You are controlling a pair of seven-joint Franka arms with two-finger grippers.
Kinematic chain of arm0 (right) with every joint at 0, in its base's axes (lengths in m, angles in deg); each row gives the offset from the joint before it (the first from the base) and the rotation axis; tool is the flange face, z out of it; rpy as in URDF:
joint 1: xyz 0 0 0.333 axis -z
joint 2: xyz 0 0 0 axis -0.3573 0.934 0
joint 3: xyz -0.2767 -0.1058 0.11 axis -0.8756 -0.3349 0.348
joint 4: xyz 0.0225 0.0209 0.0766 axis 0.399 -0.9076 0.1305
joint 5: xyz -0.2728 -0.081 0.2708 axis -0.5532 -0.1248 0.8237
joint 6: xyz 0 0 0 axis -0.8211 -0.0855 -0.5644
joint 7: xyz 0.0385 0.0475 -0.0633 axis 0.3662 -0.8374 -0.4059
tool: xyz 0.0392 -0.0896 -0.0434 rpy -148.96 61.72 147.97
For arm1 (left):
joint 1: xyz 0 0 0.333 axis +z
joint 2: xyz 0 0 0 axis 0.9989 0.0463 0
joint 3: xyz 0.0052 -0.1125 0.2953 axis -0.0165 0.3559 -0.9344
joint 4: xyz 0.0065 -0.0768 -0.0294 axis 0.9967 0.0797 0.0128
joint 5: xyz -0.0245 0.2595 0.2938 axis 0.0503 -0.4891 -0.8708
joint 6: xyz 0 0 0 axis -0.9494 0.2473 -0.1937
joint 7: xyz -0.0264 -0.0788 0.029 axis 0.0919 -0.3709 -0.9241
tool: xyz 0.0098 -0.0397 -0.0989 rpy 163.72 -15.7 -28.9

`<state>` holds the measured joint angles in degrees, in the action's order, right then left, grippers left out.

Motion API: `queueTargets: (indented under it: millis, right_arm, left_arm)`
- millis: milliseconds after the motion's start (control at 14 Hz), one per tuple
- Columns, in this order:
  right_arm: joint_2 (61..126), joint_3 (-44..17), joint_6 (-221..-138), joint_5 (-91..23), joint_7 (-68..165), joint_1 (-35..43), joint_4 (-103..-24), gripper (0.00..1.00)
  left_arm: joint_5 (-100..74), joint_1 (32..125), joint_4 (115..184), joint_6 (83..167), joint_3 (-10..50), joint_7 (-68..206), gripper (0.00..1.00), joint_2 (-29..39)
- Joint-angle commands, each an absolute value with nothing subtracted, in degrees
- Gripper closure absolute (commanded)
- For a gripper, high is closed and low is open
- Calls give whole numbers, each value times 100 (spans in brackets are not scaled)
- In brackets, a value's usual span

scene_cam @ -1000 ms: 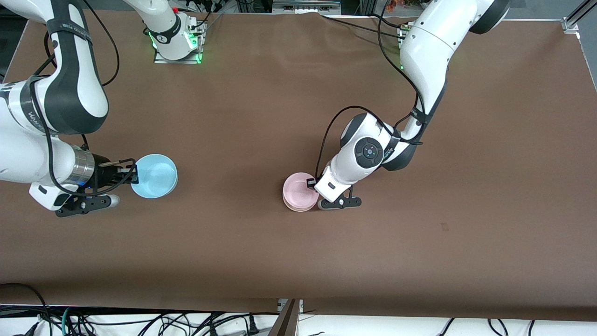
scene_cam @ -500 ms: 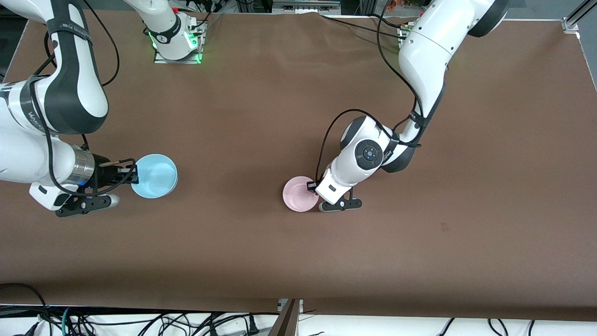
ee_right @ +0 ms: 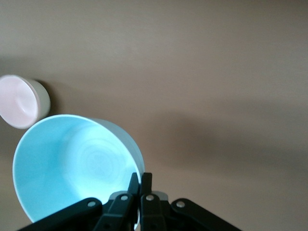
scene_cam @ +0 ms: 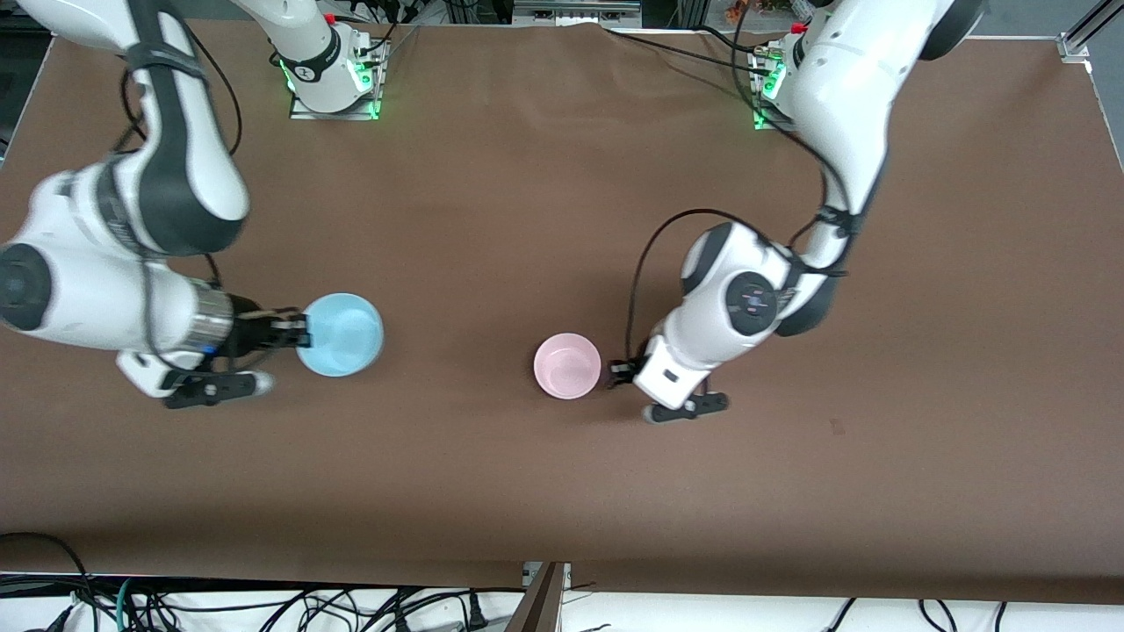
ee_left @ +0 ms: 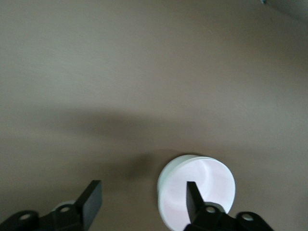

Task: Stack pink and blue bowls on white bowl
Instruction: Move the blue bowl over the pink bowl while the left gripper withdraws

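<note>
The pink bowl [scene_cam: 567, 365] stands on the table's middle, nested in the white bowl [ee_right: 44, 101], of which only the outer wall shows. My left gripper [scene_cam: 617, 370] hangs open beside the pink bowl [ee_left: 202, 185], toward the left arm's end, with nothing between its fingers [ee_left: 93, 195]. My right gripper [scene_cam: 300, 334] is shut on the rim of the blue bowl [scene_cam: 342, 335] and holds it over the table toward the right arm's end. In the right wrist view the blue bowl [ee_right: 72, 163] fills the space by the right gripper [ee_right: 140, 180], with the pink bowl [ee_right: 17, 101] farther off.
The brown table top [scene_cam: 544, 491] stretches bare between the two bowls and toward the front camera. The arm bases [scene_cam: 334, 83] stand at the table's edge farthest from that camera.
My left gripper has opened, let go of the pink bowl and drawn back toward the left arm's end. My right arm has carried the blue bowl some way toward the pink one.
</note>
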<state>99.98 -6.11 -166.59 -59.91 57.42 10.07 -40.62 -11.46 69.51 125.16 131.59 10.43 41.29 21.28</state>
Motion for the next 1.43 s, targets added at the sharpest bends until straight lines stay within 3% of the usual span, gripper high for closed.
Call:
queueTargets:
  millis: [0, 429, 857, 1357]
  right_arm:
    - [10267, -624, -17255, -5812, 6696, 399, -4066, 100]
    - [11040, -633, -18986, -5758, 9053, -981, -4066, 100]
    - [11498, -651, -19384, -5776, 9258, -1299, -4066, 100]
    - [11692, -651, -19788, -5776, 9240, -1352, -4005, 100]
  left_arm:
    - [-1186, 7494, 12738, 11965, 646, 4731, 0, 1255]
    - [-1978, 8549, 12949, 10478, 469, 5637, 0, -90]
    - [-1978, 9103, 13265, 9729, 469, 6149, 0, -979]
    - [-1987, 9112, 13257, 9271, 460, 6253, 0, -936]
